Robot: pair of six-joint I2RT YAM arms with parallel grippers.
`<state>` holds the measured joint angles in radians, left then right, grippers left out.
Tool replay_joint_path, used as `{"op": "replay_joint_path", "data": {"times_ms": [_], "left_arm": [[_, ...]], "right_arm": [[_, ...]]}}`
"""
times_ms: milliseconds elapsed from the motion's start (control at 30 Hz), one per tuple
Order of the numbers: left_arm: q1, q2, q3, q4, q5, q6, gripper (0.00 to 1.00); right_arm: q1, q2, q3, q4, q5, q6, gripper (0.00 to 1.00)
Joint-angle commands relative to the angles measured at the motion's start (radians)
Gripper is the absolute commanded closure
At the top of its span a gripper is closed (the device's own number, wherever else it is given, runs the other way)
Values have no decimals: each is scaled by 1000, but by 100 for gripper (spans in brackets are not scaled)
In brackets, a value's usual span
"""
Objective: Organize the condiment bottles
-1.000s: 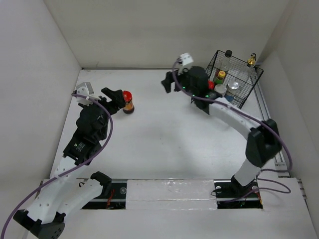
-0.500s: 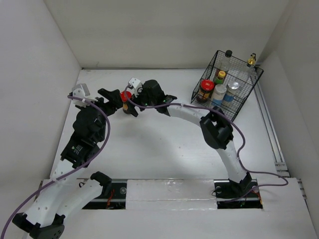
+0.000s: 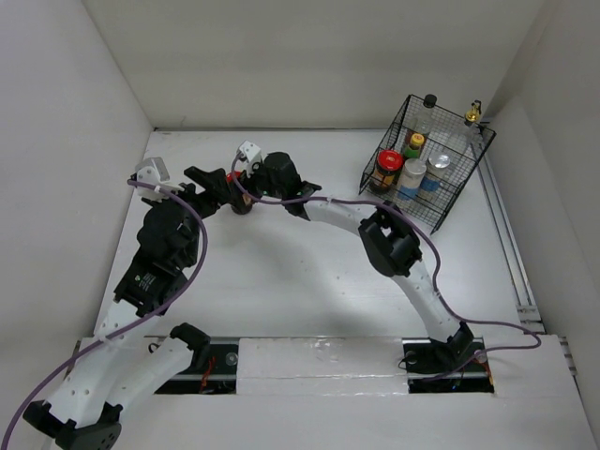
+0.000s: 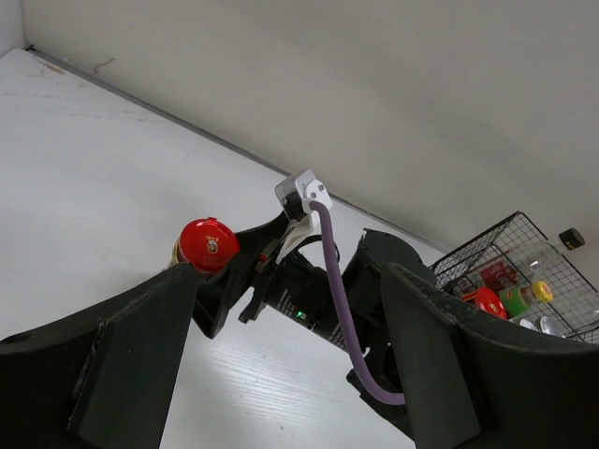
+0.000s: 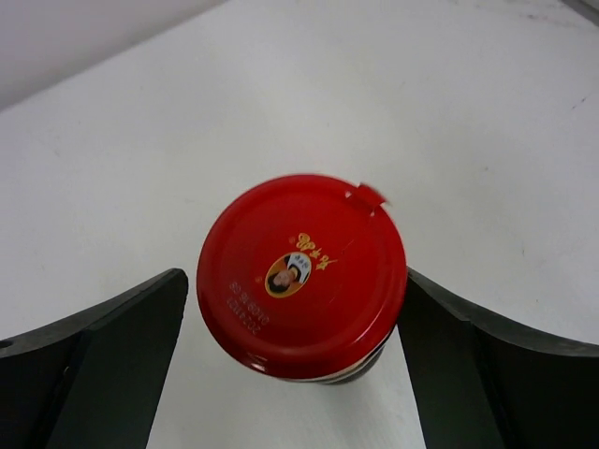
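A dark jar with a red lid (image 5: pixel 301 274) stands upright on the white table at the back left. My right gripper (image 5: pixel 292 281) is open and straddles it from the right, one finger on each side, the right pad close to the lid. From above only a sliver of the jar's lid (image 3: pixel 232 177) shows under the right gripper (image 3: pixel 244 192). My left gripper (image 3: pixel 209 187) is open just left of the jar and holds nothing. In the left wrist view the jar (image 4: pixel 208 245) sits just past the left fingertip of the left gripper (image 4: pixel 292 281). Several other condiment bottles stand in the basket.
The black wire basket (image 3: pixel 441 202) sits at the back right, also seen in the left wrist view (image 4: pixel 524 271). It holds a red-lidded jar (image 3: pixel 388 164), silver-lidded shakers (image 3: pixel 414 173), a yellow-capped bottle (image 3: pixel 416 141) and tall clear bottles (image 3: pixel 429 103). White walls close the back and sides.
My right arm swung from the basket across to the left, opened its jaws and came down astride the red-lidded jar. The left gripper stayed beside the jar.
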<state>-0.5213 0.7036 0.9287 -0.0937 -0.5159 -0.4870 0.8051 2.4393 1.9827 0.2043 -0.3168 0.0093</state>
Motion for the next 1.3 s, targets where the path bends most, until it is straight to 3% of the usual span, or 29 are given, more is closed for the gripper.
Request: {"op": "replay_joint_path", "data": {"times_ms": [0,67,133,200,267,467,733,1033,1267], "left_arm": [[4,-1,-2,46,5,14,25],[4,-1,-2,46,5,14,25],[4,8,-2,46,5,14,25],[4,8,-2,46,5,14,25],[4,8,-2,46,5,14,25],[4,8,-2,46,14,14,25],[4,8,-2,46,36,14,25],[4,8,-2,46,99,14,25],[4,17,-2,46,120,14,25]], "right_arm": [[11,6,54,168,18,67,6],[11,16,68,178,18,78,14],[11,17,68,178,18,78,32],[11,17,68,178,27,78,34],[11,-9,41,178,27,87,45],[2,-190,-201,343,-5,130,47],[-61,-693,-559,425,-2,164,48],[-247,-1242,-938,178,234,139,48],[-415,-1536,-950,-123,534,139,50]]}}
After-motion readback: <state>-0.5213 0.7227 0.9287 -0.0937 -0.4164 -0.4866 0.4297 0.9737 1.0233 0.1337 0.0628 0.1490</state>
